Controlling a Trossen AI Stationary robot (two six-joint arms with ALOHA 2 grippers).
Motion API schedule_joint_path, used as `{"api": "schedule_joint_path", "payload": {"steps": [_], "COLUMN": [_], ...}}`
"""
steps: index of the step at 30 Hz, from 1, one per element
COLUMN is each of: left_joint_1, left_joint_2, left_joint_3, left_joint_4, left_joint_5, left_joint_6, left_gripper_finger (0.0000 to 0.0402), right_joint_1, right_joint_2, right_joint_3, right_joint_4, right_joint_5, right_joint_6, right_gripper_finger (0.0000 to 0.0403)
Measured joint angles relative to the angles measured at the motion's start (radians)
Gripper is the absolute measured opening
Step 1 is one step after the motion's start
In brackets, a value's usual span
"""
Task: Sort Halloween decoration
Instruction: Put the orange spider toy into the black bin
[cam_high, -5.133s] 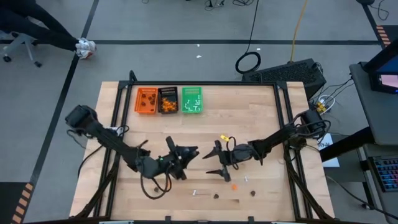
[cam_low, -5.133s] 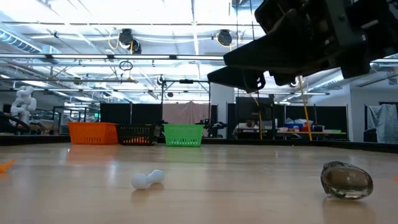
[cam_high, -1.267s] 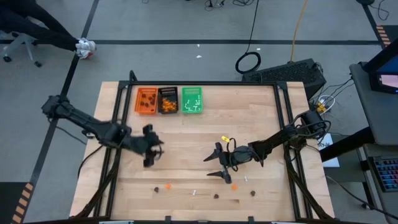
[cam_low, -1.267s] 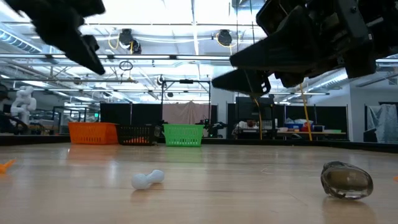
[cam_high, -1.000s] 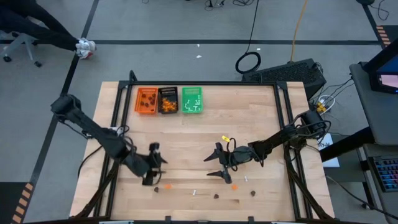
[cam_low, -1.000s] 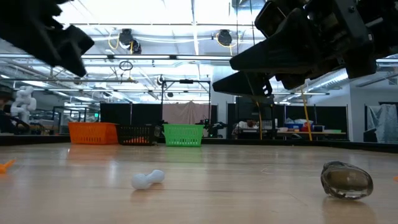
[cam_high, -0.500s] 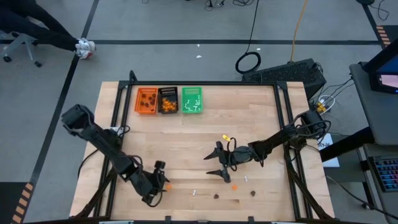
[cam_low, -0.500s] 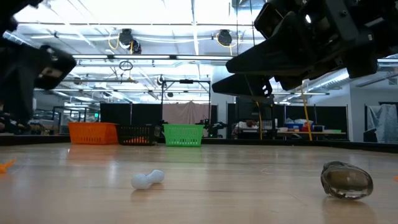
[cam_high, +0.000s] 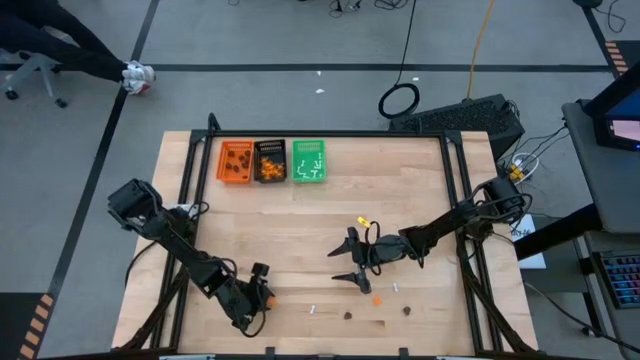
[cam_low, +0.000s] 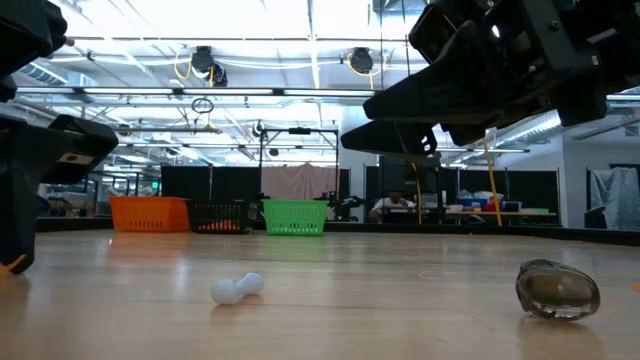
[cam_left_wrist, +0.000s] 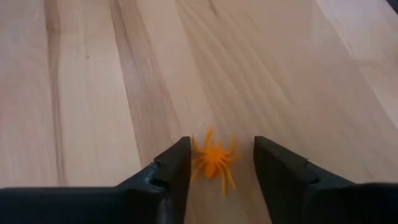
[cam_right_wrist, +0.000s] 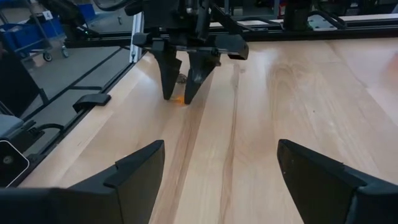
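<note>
My left gripper (cam_high: 262, 291) is low over the table's near-left part and is open. In the left wrist view its fingers (cam_left_wrist: 177, 168) stand on either side of a small orange spider trinket (cam_left_wrist: 213, 159) that lies flat on the wood; I see no touch. My right gripper (cam_high: 345, 263) hovers open above the table's middle (cam_right_wrist: 217, 168). Loose trinkets lie near the near edge: an orange one (cam_high: 376, 298), a white stick (cam_high: 313, 309) (cam_low: 237, 288), and dark blobs (cam_high: 347, 315) (cam_high: 407, 310) (cam_low: 557, 289).
Three small trays stand in a row at the far-left edge: orange (cam_high: 236, 161), black (cam_high: 270, 161) and green (cam_high: 308, 161), each holding trinkets. Black frame rails run along the table's left and right sides. Bare wood lies between the trays and both grippers.
My left arm has swung from the left side below the trays toward the near edge and come down, until its open fingers straddle the orange spider. The right arm has kept still, and no trinket has moved.
</note>
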Motion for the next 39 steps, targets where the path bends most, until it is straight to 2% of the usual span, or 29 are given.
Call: {"api": "schedule_joint_path", "payload": {"steps": [9,14,20,26,33,39], "left_joint_1": [0.0,0.002,0.002,0.011,0.076,0.135], "left_joint_2": [0.006,0.007,0.007,-0.01,-0.11,-0.227], "left_joint_3": [0.001,0.012,0.07,0.132,0.141,0.14], "left_joint_4": [0.002,0.004,0.0,0.004,-0.003,-0.004], "left_joint_5": [-0.044,-0.092,-0.204,-0.327,-0.342,-0.323], "left_joint_6": [0.0,0.0,0.052,0.24,0.339,0.518], "left_gripper_finger": [0.0052,0.0008,0.001,0.001,0.0011,0.0011], "right_joint_1": [0.0,0.0,0.0,0.0,0.022,0.047], "right_joint_2": [0.0,0.0,0.0,0.0,0.0,0.0], "right_joint_3": [0.0,0.0,0.0,0.0,0.0,0.0], "right_joint_4": [0.001,0.002,0.002,0.002,0.024,0.076], "right_joint_5": [0.0,0.0,0.005,0.007,0.0,0.0], "right_joint_6": [-0.015,-0.013,-0.012,-0.011,0.002,-0.042], "right_gripper_finger": [0.0297,0.0297,0.0297,0.0297,0.0297,0.0297]}}
